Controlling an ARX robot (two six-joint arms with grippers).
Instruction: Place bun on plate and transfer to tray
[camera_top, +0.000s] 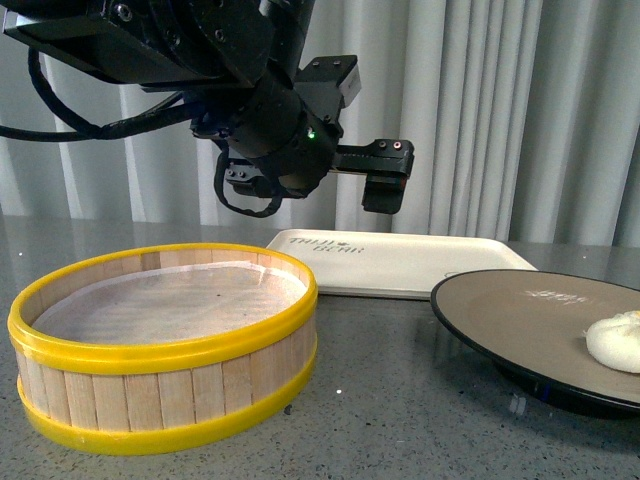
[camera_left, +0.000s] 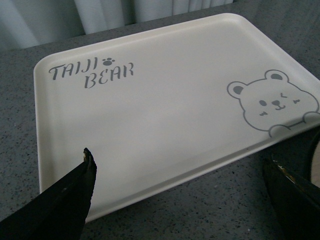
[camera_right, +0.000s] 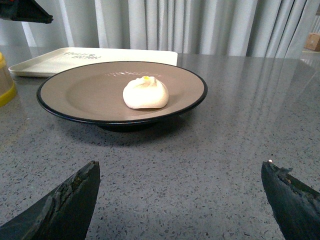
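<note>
The cream-white bun (camera_right: 146, 93) lies on the black-rimmed beige plate (camera_right: 75, 90), a little right of its middle. In the front view the bun (camera_top: 618, 342) shows at the right edge on the plate (camera_top: 500, 310). The off-white tray (camera_left: 160, 100) with "TAIJI BEAR" writing and a bear drawing lies empty behind the plate; it also shows in the front view (camera_top: 400, 262). My left gripper (camera_left: 182, 162) hangs open and empty above the tray's near edge; the left arm (camera_top: 280, 130) is raised. My right gripper (camera_right: 180, 167) is open and empty, low over the table, in front of the plate.
A round wooden steamer basket (camera_top: 165, 340) with yellow rims and a paper lining stands at the front left. The table is grey speckled stone (camera_right: 200, 165). Pale curtains (camera_top: 500, 110) hang behind.
</note>
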